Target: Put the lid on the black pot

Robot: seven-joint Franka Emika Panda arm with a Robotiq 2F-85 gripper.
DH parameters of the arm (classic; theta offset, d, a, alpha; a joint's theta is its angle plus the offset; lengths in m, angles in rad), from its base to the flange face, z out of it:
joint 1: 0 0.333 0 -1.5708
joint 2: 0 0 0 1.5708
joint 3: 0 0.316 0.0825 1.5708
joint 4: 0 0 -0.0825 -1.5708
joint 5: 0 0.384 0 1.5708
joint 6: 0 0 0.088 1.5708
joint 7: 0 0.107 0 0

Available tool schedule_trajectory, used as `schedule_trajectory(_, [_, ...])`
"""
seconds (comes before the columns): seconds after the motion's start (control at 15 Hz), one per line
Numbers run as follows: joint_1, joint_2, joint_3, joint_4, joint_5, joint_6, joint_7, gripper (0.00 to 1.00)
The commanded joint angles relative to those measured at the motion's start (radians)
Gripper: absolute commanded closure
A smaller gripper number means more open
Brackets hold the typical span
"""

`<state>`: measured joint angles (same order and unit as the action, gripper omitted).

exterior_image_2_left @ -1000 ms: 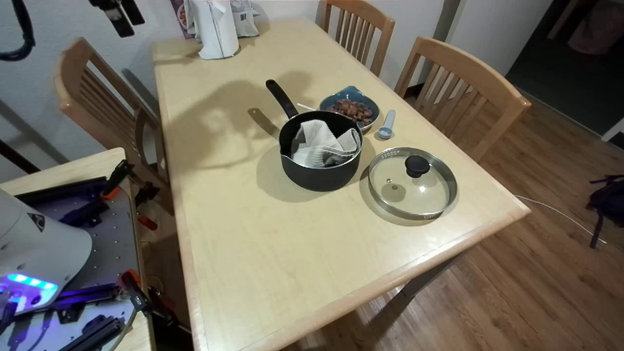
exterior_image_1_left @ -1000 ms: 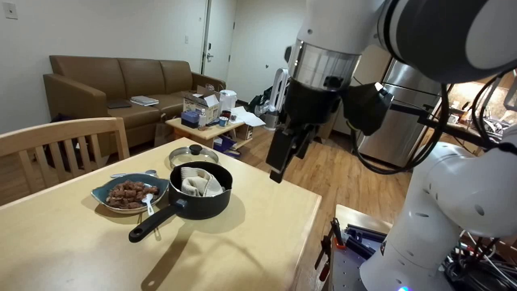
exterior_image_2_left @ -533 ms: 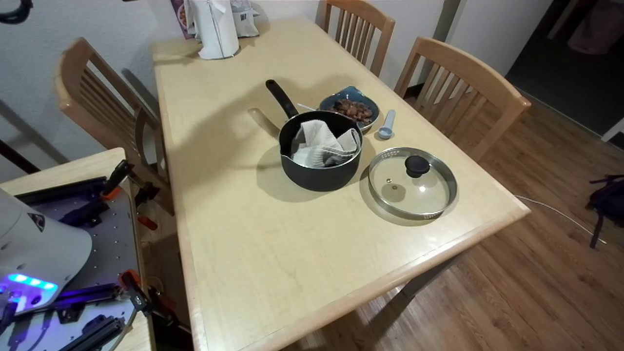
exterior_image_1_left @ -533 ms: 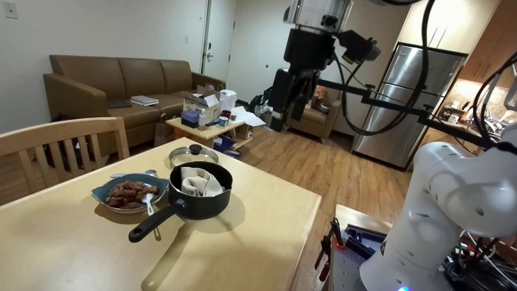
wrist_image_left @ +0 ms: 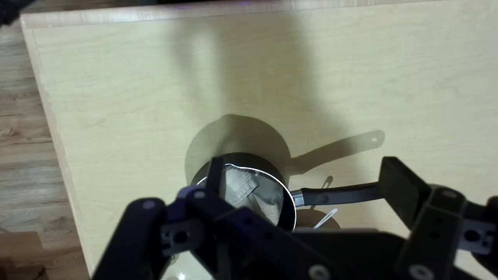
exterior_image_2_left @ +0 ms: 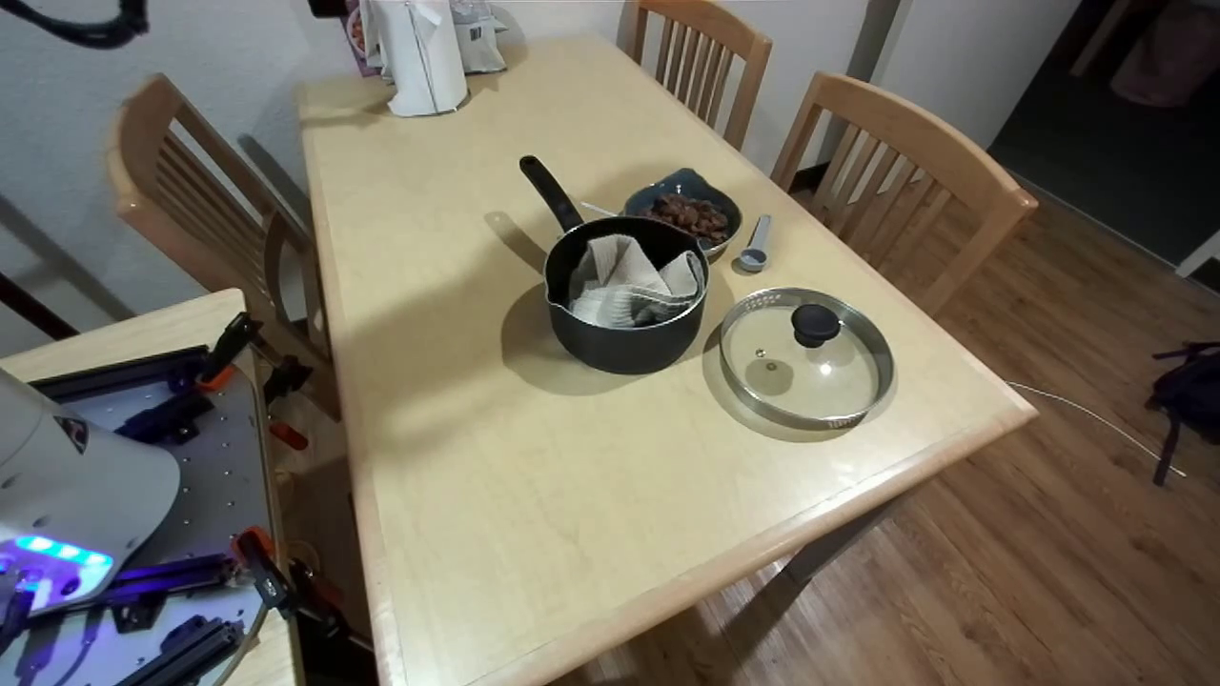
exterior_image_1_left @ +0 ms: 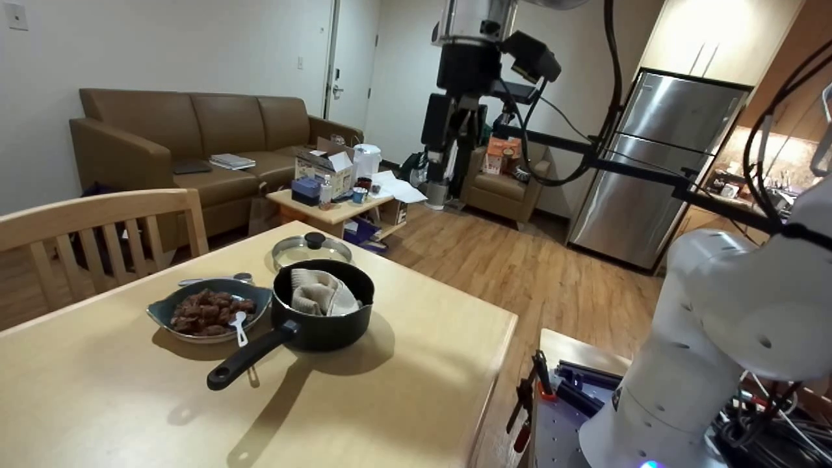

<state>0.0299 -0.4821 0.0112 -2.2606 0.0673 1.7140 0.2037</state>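
The lid [exterior_image_2_left: 801, 381] is clear glass with a metal rim and black knob [exterior_image_2_left: 816, 325]. It lies flat on the table, knob up, beside the black pot [exterior_image_2_left: 624, 348]. In an exterior view the lid [exterior_image_1_left: 292, 252] is behind the pot [exterior_image_1_left: 328, 335]. The pot stands upright, uncovered, with a pale cloth [exterior_image_2_left: 629, 286] inside. My gripper [exterior_image_1_left: 448, 174] hangs high above, fingers pointing down, apart from everything. In the wrist view my gripper [wrist_image_left: 303, 171] is open and empty; the pot [wrist_image_left: 249, 159] shows below it. Only a sliver of the lid [wrist_image_left: 186, 268] shows there.
A blue dish of brownish food [exterior_image_1_left: 208, 312] with a white spoon stands next to the pot. A measuring spoon [exterior_image_2_left: 755, 250] lies near the lid. The pot's long handle [exterior_image_2_left: 551, 193] sticks out over the table. A paper towel roll [exterior_image_2_left: 424, 57] stands at the table's far end.
My gripper has risen in an exterior view, and its fingers now point more straight down. The lid, pot and dish have not moved.
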Motion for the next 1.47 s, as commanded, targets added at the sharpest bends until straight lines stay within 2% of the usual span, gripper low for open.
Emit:
schedule_trajectory(0.0, [-0.016,0.004,0.015,0.005,0.006,-0.004,-0.006,0.0])
schedule_trajectory(0.07, [-0.01,0.015,0.01,0.01,0.002,-0.012,-0.041,0.0])
schedule_trajectory(0.2, [-0.04,0.025,0.004,0.011,-0.069,0.074,-0.042,0.0])
schedule_trajectory(0.4, [-0.112,0.066,-0.049,0.04,-0.162,0.206,-0.03,0.0])
schedule_trajectory(0.53, [-0.147,0.122,-0.092,0.08,-0.171,0.274,-0.037,0.0])
schedule_trajectory(0.67, [-0.148,0.189,-0.148,0.139,-0.094,0.248,-0.092,0.0])
schedule_trajectory(0.73, [-0.151,0.108,-0.116,0.065,-0.135,0.26,-0.049,0.0])
schedule_trajectory(0.87, [-0.157,0.159,-0.145,0.104,-0.118,0.26,-0.07,0.0])
schedule_trajectory(1.0, [-0.155,0.181,-0.145,0.118,-0.113,0.26,-0.072,0.0])
schedule_trajectory(1.07, [-0.153,0.226,-0.15,0.17,-0.107,0.193,-0.093,0.0])
schedule_trajectory(1.4, [-0.167,0.464,-0.187,0.417,-0.193,0.002,-0.257,0.0])
